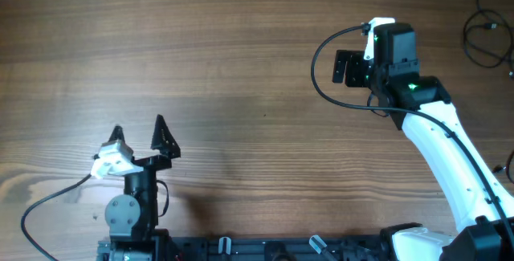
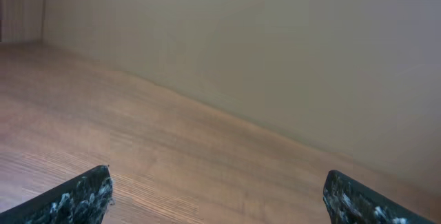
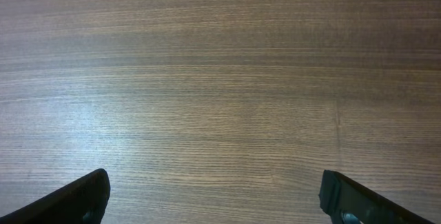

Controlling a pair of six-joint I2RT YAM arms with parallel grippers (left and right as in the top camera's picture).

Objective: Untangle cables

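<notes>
While both sets of jaws stand spread and empty in the overhead view, the left gripper (image 1: 138, 136) near the front-left corner of the brown wooden desk (image 1: 241, 68) and the right gripper (image 1: 341, 67) right of its middle, the thin black cables (image 1: 490, 26) with silvery plug ends lie in loose loops at the far-right corner, well apart from both. Each wrist view shows only parted dark fingertips (image 2: 83, 196) (image 3: 83, 200) above bare wood, with a pale wall behind it in the left one. A reach toward that corner could nudge the cords over the desk's edge, or such thin wire could slip between the jaws.
</notes>
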